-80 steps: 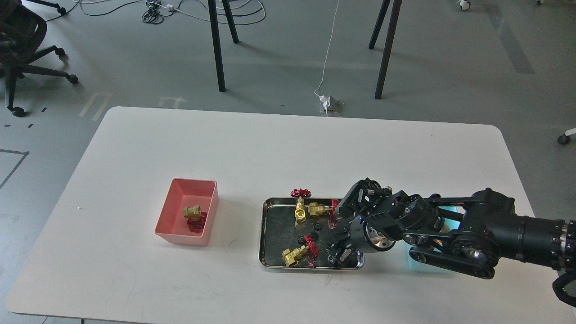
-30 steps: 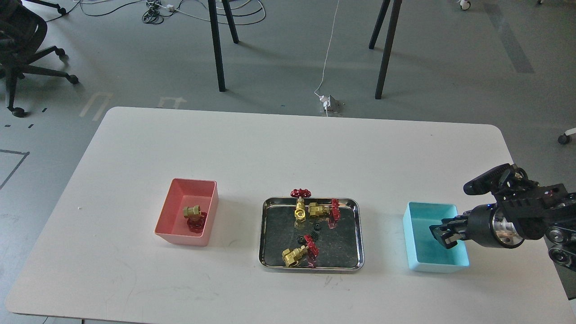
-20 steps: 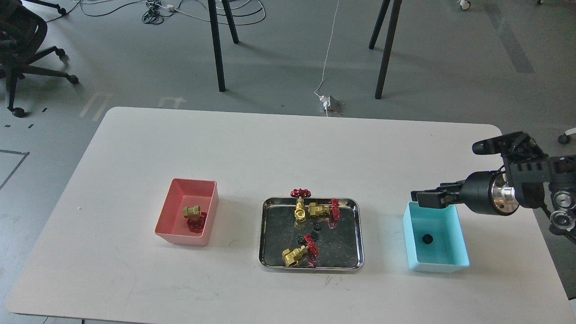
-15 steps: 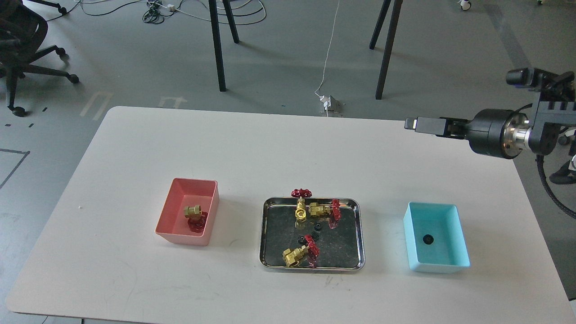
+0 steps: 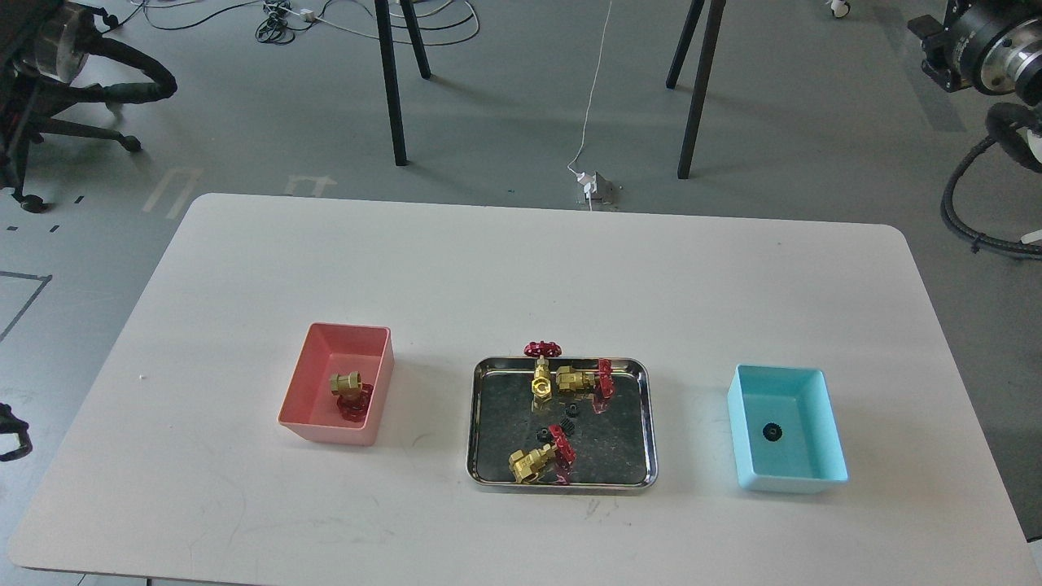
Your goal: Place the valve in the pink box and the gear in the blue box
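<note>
I see both grippers out of view, jaw state unknown. One valve in pink box, one gear in blue box. Near valve in steel tray, long axis diagonal, lying toward left arm side.

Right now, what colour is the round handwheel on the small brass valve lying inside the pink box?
Red, clearest in the head view.
</note>
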Robot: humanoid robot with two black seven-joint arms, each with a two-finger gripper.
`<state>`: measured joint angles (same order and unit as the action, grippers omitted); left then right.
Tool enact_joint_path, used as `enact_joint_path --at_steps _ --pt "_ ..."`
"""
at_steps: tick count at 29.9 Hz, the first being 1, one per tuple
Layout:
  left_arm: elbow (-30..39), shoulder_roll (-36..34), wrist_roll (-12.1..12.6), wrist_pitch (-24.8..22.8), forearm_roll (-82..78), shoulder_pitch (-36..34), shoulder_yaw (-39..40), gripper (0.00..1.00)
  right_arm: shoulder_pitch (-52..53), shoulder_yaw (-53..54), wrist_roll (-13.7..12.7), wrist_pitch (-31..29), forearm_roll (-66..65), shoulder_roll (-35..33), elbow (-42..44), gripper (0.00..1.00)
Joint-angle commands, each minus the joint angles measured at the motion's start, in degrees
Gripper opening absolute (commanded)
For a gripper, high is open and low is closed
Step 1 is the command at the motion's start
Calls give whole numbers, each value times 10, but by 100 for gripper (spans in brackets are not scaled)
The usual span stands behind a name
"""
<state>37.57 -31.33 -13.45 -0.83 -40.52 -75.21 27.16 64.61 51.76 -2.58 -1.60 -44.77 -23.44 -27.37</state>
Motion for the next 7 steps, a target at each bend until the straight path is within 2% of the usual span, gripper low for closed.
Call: enact_joint_path --at_steps 1,3,7 --pt "0 -1 1 -2 0 -4 0 99 11 -2 73 55 3 57 67 92" --pt "0 -2 1 -2 1 -5 1 99 12 -4 92 75 6 74 68 98" --pt "4 -5 1 0 1 -5 1 99 17 -29 95 95 7 86 45 99"
